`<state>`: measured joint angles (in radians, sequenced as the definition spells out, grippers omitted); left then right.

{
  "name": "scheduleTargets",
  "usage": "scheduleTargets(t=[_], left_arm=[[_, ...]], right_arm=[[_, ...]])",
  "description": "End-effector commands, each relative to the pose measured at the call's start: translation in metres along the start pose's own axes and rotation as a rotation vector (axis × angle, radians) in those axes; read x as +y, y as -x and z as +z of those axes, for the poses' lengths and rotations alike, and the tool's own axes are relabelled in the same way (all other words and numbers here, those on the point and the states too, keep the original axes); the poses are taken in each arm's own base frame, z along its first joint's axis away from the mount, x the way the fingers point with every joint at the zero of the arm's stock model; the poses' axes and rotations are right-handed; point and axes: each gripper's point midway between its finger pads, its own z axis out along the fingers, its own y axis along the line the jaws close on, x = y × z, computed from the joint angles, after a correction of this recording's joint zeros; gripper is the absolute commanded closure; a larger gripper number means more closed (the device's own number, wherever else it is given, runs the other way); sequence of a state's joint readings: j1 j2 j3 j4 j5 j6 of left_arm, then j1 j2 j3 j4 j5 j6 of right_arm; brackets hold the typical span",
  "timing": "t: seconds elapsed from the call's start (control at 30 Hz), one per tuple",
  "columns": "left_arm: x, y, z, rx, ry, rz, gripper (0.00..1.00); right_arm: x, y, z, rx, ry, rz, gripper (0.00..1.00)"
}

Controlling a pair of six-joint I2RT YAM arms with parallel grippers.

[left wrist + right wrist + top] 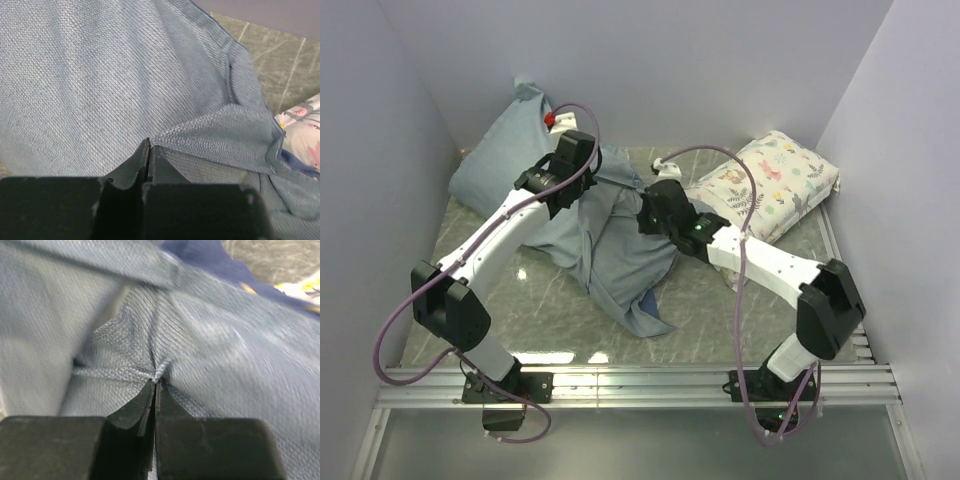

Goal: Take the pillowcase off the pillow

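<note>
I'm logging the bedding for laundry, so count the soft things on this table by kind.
pillowcase: 1
printed pillow: 1
Total: 2 in sight; anything inside the pillowcase is hidden.

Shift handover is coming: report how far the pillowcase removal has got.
Done: part of the pillowcase lies slack. In hand: left tool and right tool each pinch a fold. Left: the back-left bulge is still covered; no bare pillow shows.

On the table [720,320] the pillowcase [610,250] lies left of the printed pillow [770,185].
</note>
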<state>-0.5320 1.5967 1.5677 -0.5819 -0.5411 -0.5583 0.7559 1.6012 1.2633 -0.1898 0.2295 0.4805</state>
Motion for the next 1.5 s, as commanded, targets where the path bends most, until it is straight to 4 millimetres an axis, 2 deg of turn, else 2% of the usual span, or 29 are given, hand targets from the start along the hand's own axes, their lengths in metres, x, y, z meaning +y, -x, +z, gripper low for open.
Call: scheduleTargets(t=[0.0,0.13,0.3,0.33,0.4,0.43,0.53,0.6,0.63,0.67,0.7,0.73,0.77,0.8,0.83,0.87,0.9,0.93,0.97,1.0,1.03,1.1,1.13,1.3,1.4,1.47], left_arm=[[0.014,0.018,0.016,-0.038,0.023,-0.082,1.00],[0.031,0.026,0.030,-0.036,0.052,-0.123,1.00],[0.057,0.034,0.046,-0.033,0.098,-0.168,1.00],[0.062,0.036,0.048,-0.036,0.107,-0.175,1.00],[0.075,0.037,0.055,-0.029,0.133,-0.200,1.00],[0.076,0.035,0.058,-0.020,0.128,-0.205,1.00],[0.061,0.017,0.064,0.037,0.076,-0.176,1.00],[0.045,0.005,0.062,0.056,0.040,-0.156,1.00],[0.040,-0.007,0.062,0.080,0.016,-0.143,1.00],[0.035,-0.007,0.058,0.078,-0.006,-0.131,1.00],[0.028,-0.013,0.055,0.086,-0.017,-0.117,1.00],[0.028,-0.013,0.051,0.080,-0.010,-0.105,1.00],[0.028,-0.013,0.049,0.080,-0.011,-0.099,0.99],[0.027,-0.012,0.046,0.078,-0.010,-0.099,0.95],[0.028,-0.008,0.041,0.070,-0.012,-0.097,0.92],[0.028,-0.005,0.038,0.063,-0.020,-0.097,0.86],[0.027,-0.002,0.034,0.057,-0.026,-0.096,0.73],[0.026,0.006,0.028,0.042,-0.038,-0.101,0.69],[0.025,0.010,0.024,0.034,-0.045,-0.101,0.66],[0.023,0.014,0.021,0.025,-0.053,-0.101,0.59],[0.020,0.022,0.015,0.010,-0.066,-0.106,0.56],[0.019,0.030,0.007,-0.003,-0.074,-0.101,0.48],[0.017,0.037,0.001,-0.018,-0.085,-0.099,0.45],[0.013,0.046,-0.013,-0.029,-0.105,-0.082,0.35],[0.009,0.049,-0.027,-0.044,-0.125,-0.069,0.30],[0.006,0.051,-0.037,-0.055,-0.148,-0.058,0.26]], right_arm=[[-0.025,0.001,-0.031,-0.041,-0.079,-0.023,1.00],[-0.057,-0.014,-0.064,-0.055,-0.119,-0.007,1.00],[-0.091,-0.047,-0.086,-0.041,-0.139,0.042,1.00],[-0.103,-0.064,-0.086,-0.021,-0.162,0.057,1.00],[-0.117,-0.078,-0.081,0.001,-0.178,0.084,1.00],[-0.126,-0.096,-0.076,0.041,-0.191,0.096,1.00],[-0.123,-0.114,-0.062,0.085,-0.154,0.125,1.00],[-0.111,-0.116,-0.054,0.113,-0.109,0.126,1.00],[-0.104,-0.110,-0.050,0.115,-0.093,0.124,1.00],[-0.100,-0.107,-0.049,0.110,-0.083,0.121,1.00],[-0.096,-0.103,-0.050,0.101,-0.081,0.113,0.97],[-0.090,-0.090,-0.052,0.075,-0.068,0.112,0.91],[-0.090,-0.086,-0.055,0.074,-0.072,0.106,0.84],[-0.088,-0.080,-0.057,0.064,-0.069,0.104,0.72],[-0.082,-0.065,-0.063,0.030,-0.056,0.099,0.66],[-0.081,-0.058,-0.067,0.015,-0.054,0.097,0.61],[-0.081,-0.054,-0.071,0.013,-0.058,0.095,0.52],[-0.077,-0.040,-0.077,-0.020,-0.046,0.092,0.49],[-0.076,-0.036,-0.081,-0.023,-0.048,0.087,0.46],[-0.075,-0.031,-0.084,-0.033,-0.048,0.087,0.41],[-0.070,-0.019,-0.089,-0.057,-0.039,0.085,0.40],[-0.068,-0.011,-0.093,-0.068,-0.043,0.081,0.36],[-0.064,0.000,-0.096,-0.089,-0.034,0.083,0.35],[-0.041,0.017,-0.095,-0.100,-0.006,0.061,0.30],[-0.023,0.026,-0.090,-0.107,-0.007,0.039,0.27],[-0.013,0.030,-0.079,-0.095,-0.011,0.031,0.26]])
